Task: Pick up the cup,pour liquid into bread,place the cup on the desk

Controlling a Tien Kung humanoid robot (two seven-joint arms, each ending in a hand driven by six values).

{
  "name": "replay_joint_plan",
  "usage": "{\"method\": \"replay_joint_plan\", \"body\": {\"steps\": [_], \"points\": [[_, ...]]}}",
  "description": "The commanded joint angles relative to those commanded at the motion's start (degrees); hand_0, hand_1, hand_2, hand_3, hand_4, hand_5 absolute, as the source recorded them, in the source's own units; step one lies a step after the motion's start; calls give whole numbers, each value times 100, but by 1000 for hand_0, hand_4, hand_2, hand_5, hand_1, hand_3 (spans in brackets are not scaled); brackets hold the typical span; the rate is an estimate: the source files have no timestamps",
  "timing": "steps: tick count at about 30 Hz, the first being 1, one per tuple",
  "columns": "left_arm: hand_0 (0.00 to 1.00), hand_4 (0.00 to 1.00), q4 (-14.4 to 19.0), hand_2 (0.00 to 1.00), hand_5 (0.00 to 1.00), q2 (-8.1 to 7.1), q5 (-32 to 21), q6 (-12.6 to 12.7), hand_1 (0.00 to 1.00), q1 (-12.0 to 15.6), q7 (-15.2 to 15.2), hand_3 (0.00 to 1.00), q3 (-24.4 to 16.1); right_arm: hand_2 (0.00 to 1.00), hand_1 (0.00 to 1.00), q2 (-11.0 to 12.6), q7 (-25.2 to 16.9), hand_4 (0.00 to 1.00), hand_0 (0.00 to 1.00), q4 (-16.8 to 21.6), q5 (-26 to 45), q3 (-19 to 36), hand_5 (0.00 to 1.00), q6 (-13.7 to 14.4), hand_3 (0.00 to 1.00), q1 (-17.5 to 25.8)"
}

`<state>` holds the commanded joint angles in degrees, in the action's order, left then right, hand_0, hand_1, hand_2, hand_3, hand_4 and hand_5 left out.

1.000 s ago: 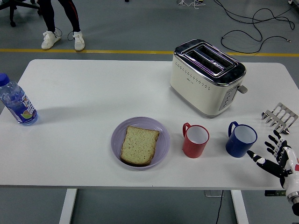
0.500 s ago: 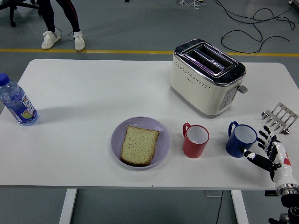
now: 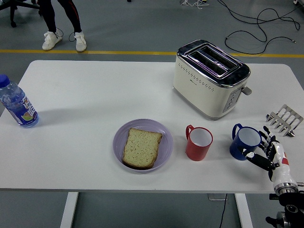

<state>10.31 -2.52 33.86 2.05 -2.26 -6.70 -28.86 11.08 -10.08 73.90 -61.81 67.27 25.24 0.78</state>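
Observation:
A blue cup (image 3: 244, 141) stands upright near the table's front right, its handle pointing back-left. My right hand (image 3: 264, 146) sits just right of it, fingers spread open, thumb tip at the cup's lower side and holding nothing. A red cup (image 3: 198, 142) stands to the blue cup's left. A slice of bread (image 3: 141, 147) lies on a purple plate (image 3: 163, 133) near the front middle. My left hand is out of view.
A cream toaster (image 3: 210, 78) stands behind the cups. A metal toast rack (image 3: 284, 120) sits at the right edge, just behind my right hand. A water bottle (image 3: 16, 104) stands at the far left. A person's legs (image 3: 59, 23) show beyond the table.
My right hand has moved left and forward from the table's right front corner up to the blue cup, turning more upright. Nothing else has moved.

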Motion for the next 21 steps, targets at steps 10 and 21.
{"method": "replay_joint_plan", "body": {"steps": [10,21], "points": [[673,415,0,738,952,3,-44,4,710,-10,2,664,61,919,849,-118,-51,998,905,-411,131,-203,113,75,984,-269],[674,413,0,737,949,14,-7,6,710,-51,-14,663,14,914,839,-179,-150,997,900,-668,251,-340,115,199,955,-467]]}}
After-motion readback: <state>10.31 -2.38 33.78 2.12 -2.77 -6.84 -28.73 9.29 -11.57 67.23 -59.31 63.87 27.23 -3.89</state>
